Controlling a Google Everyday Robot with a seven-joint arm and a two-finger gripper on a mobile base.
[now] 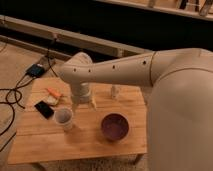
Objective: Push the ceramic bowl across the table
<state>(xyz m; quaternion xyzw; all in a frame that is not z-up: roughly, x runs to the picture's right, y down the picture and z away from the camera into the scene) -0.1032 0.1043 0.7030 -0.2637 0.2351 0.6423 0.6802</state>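
The ceramic bowl, round, shallow and dark purple, sits on the light wooden table toward its right front. My gripper hangs from the white arm over the middle of the table, left of and slightly behind the bowl, apart from it. Just left of and in front of the gripper stands a white cup.
A black flat device and an orange and white item lie on the table's left part. A small pale object stands near the back edge. Cables and a blue device lie on the floor to the left.
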